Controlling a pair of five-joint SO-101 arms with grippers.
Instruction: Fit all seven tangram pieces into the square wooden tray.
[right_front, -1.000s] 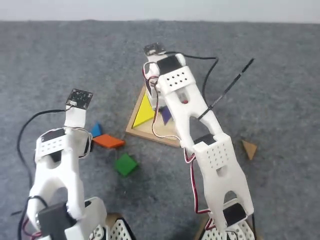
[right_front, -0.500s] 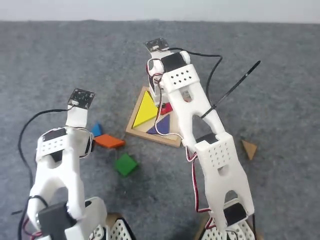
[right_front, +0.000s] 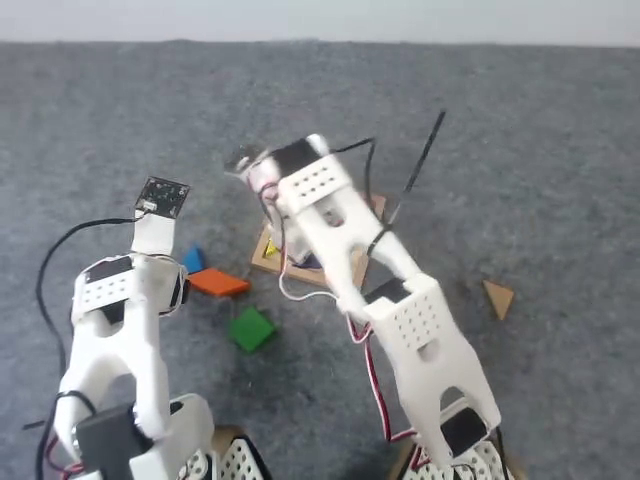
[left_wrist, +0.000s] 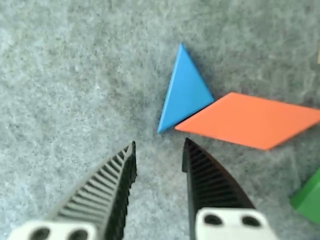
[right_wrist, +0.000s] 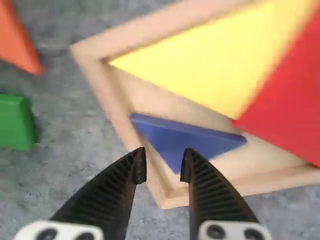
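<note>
L gripper, fingers apart, hovers by blue triangle touching orange rhomboid; green square near. R gripper, slightly apart, over tray corner; yellow, red, navy pcs inside. Tan triangle on desk, well apart.

No text, number, label or sign can be read anywhere; the small circuit board at the left arm's wrist carries pale marks, too small to make out.
</note>
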